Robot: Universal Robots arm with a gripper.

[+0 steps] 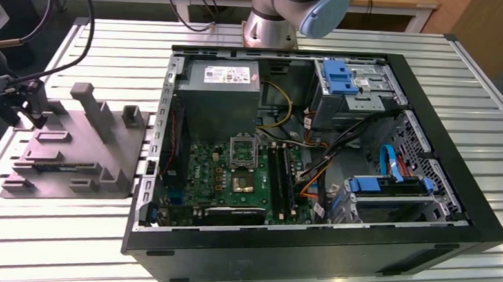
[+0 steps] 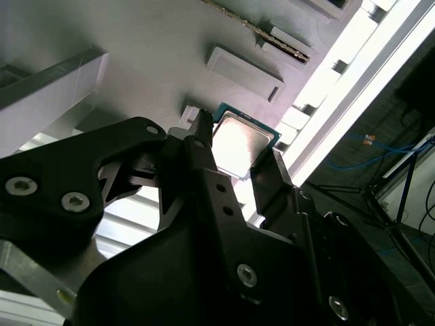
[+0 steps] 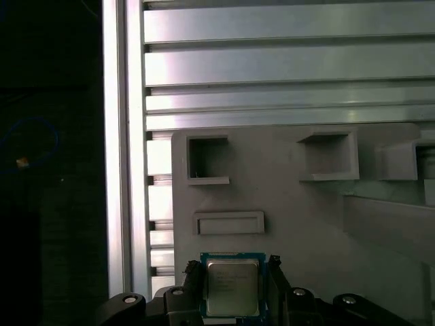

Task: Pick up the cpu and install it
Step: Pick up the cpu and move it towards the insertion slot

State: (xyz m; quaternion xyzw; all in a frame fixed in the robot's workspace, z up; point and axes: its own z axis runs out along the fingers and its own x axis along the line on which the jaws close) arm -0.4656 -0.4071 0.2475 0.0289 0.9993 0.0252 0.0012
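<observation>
On the slatted aluminium table (image 1: 468,113) an open computer case (image 1: 314,260) lies on its side and takes up most of the room; to the exterior view's left of it sits the grey moulded tray (image 1: 70,151), with several upright blocks (image 1: 93,110) rising from it; the arm (image 1: 284,13) is rooted behind the case. Inside the case the green motherboard (image 1: 219,178) lies flat; on it is the silver-framed socket (image 1: 242,182) with its dark centre, and just beside that, toward the exterior view's right, the long black memory sticks (image 1: 280,175). The case's side wall (image 1: 161,143) stands between the tray and the board.

The gripper (image 1: 31,113) hangs low over the tray's far corner, well apart from the socket. In both wrist views the cpu (image 2: 241,144) (image 3: 231,288) lies flat between the black fingers (image 2: 204,163), its silvery top facing up toward the cameras and a thin greenish rim showing round it; it is close to square, and its slightly longer sides run along the fingers. The jaws are drawn in to the chip's width, one finger against each of two opposite edges, so it looks gripped; whether it has left the tray I cannot tell. Near the chip the tray has a shallow rectangular recess (image 3: 229,223), and farther off a square pocket (image 3: 207,159).
</observation>
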